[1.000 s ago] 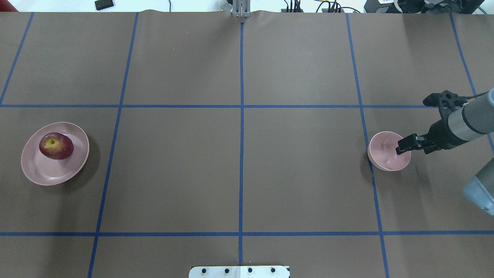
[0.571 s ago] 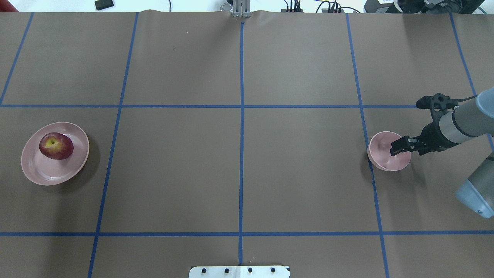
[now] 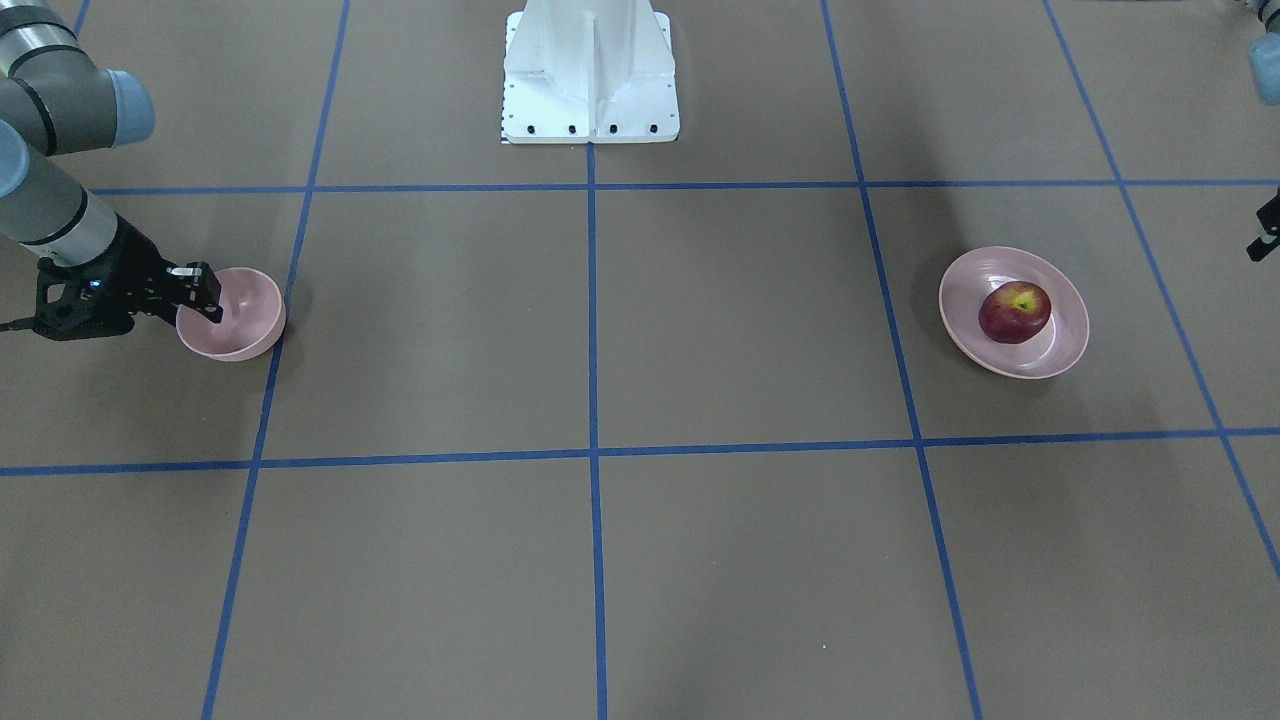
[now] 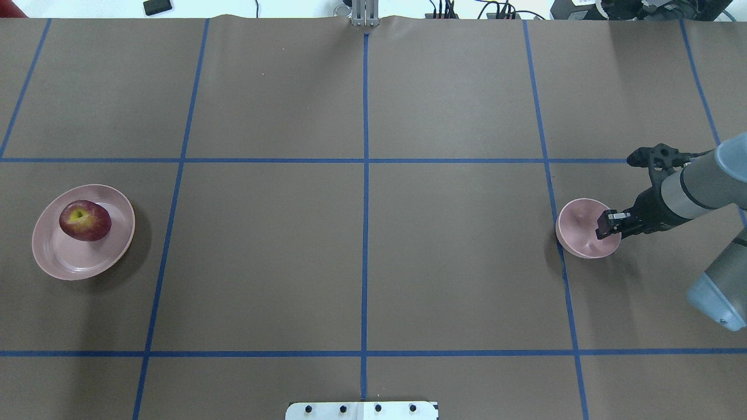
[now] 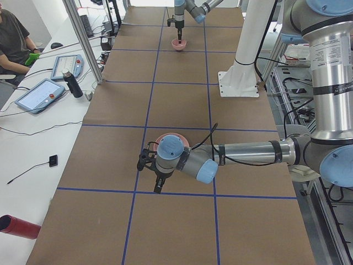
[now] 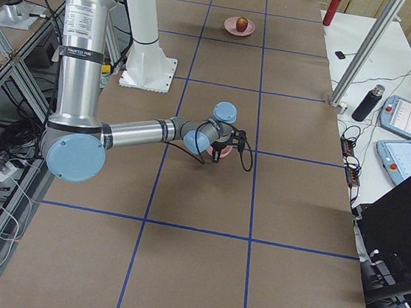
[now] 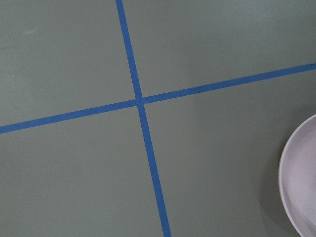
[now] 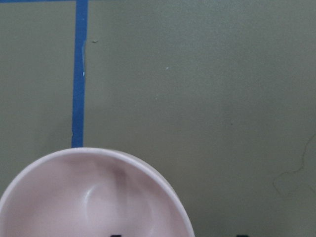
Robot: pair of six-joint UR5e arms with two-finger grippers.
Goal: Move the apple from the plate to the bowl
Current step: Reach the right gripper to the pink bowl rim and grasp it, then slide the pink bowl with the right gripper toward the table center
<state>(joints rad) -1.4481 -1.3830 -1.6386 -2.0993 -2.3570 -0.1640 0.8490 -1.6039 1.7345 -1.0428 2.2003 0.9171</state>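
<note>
The dark red apple (image 4: 85, 220) lies on the wide pink plate (image 4: 70, 262) at the table's left; both also show in the front view, apple (image 3: 1014, 312) and plate (image 3: 1010, 364). The small pink bowl (image 4: 576, 227) stands empty at the right. My right gripper (image 4: 606, 225) is down at the bowl's right rim and looks open, one finger inside the rim and one outside; its wrist view shows the bowl (image 8: 74, 197) close below. My left gripper (image 5: 158, 182) hangs beside the plate, out of the overhead view; it is open.
Blue tape lines (image 4: 365, 175) divide the brown table into squares. The robot's white base (image 3: 590, 75) stands at the middle of the near edge. The plate's edge (image 7: 301, 182) shows at the right of the left wrist view.
My right gripper has stayed at the bowl's right rim and has begun to close. The apple, plate and bowl have not moved.
</note>
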